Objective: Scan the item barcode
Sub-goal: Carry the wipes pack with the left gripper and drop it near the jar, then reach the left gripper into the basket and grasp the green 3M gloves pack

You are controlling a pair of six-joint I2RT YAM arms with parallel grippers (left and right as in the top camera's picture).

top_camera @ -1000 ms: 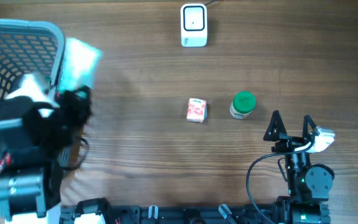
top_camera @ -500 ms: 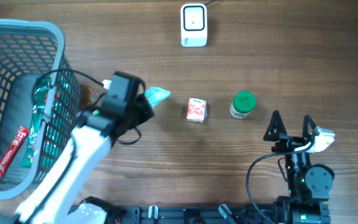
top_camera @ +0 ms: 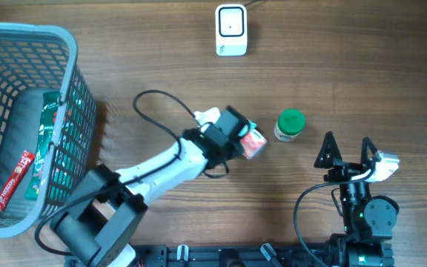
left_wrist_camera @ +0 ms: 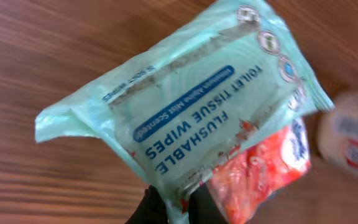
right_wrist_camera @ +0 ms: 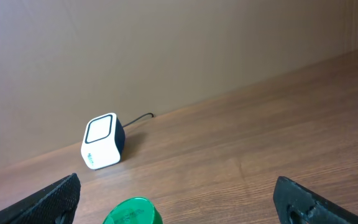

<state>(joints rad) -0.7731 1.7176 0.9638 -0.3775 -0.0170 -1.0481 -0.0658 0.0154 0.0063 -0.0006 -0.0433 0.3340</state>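
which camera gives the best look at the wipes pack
The left wrist view: the wipes pack fills the frame, its printed label readable, pinched by the left pincer. Overhead, the arm hides nearly all of it. The right wrist view does not show it.

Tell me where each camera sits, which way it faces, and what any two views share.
Overhead: above the table, looking straight down; left arm and right arm show.
Left wrist: looks down along the shut left fingers at the wipes pack they pinch.
Right wrist: low, faces across the table toward the wall; open right fingers frame it.
Shared: overhead and right wrist both show the scanner and jar.
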